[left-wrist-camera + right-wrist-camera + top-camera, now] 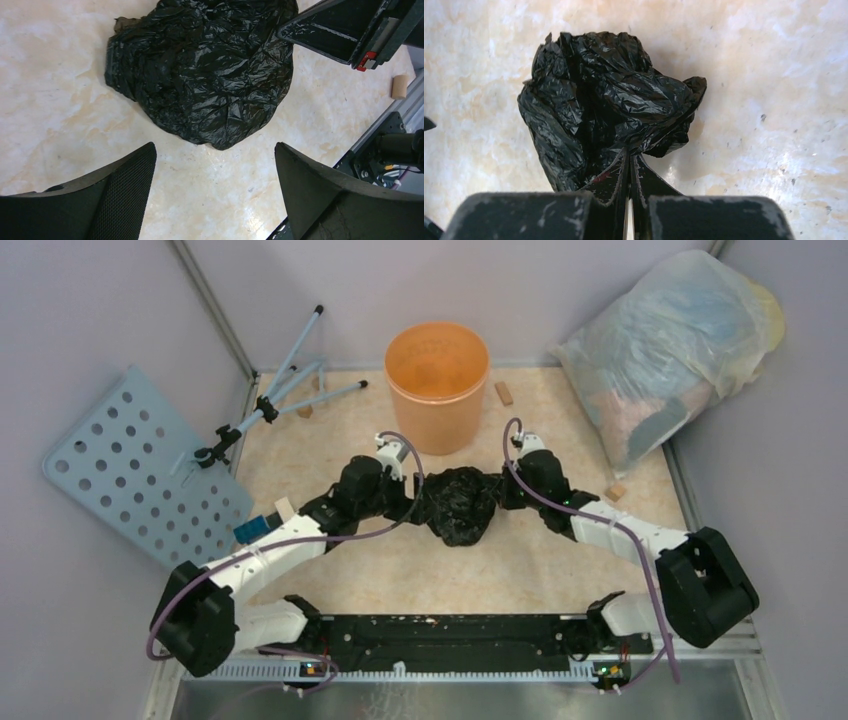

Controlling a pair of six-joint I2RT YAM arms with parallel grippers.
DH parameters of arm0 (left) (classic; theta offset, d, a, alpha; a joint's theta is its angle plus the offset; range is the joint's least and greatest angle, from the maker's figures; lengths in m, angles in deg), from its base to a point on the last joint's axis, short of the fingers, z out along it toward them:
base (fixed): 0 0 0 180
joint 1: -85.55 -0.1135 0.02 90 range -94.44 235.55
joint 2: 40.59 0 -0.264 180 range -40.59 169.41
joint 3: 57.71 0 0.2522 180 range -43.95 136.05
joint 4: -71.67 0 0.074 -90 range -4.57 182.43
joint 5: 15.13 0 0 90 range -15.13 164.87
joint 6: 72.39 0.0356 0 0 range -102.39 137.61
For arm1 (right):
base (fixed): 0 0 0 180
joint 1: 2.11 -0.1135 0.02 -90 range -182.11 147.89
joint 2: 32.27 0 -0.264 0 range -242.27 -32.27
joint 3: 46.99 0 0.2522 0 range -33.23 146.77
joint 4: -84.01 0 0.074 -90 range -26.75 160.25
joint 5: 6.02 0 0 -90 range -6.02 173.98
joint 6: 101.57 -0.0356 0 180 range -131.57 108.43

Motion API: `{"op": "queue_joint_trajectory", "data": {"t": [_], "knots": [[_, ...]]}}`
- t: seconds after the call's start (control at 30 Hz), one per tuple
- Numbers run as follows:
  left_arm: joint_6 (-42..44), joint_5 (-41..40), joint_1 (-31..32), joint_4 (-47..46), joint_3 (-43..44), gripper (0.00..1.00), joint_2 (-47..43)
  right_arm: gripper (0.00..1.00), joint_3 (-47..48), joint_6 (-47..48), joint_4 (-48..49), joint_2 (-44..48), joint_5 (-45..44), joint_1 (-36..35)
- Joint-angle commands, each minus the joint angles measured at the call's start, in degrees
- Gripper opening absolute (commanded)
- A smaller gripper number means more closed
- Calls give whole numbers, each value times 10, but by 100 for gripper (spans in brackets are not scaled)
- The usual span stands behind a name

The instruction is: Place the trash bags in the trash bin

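Well, the trash bag lay mid-surface before the trash bin; I judged it light, floppy, slick. My right gripper, pressed together, seemingly pinched its bunched edge, a fair hold; left gripper stood spread.

- The left arm reaches from its base at the near edge forward and inward, toward the middle of the table.
- The left gripper hangs low over the table, its fingers spread wide with nothing between them.
- The right arm mirrors it, angled forward and inward from the right side.
- The right gripper has its fingers pressed together, pinching a fold of the black bag.
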Motion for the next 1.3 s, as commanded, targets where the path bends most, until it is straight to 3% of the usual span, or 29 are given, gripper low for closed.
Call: {"op": "queue_joint_trajectory", "data": {"t": [0.0,0.33,0.5,0.63,0.83,0.9,1.27], "knots": [[-1,-28,37,-35,29,92,31,0,-25,14,36,19,59,-1],[26,-84,90,1,131,81,116,0,-52,61,61,73,87,-47],[42,-84,98,12,157,67,144,0,-65,62,76,98,102,-57],[45,-91,100,20,165,67,163,0,-68,61,80,109,112,-60],[47,-91,102,32,182,85,198,0,-67,62,82,112,117,-68],[49,-96,106,36,188,87,210,0,-68,61,84,112,116,-70],[44,-148,107,52,191,72,250,0,-69,60,86,115,106,-75]]}}
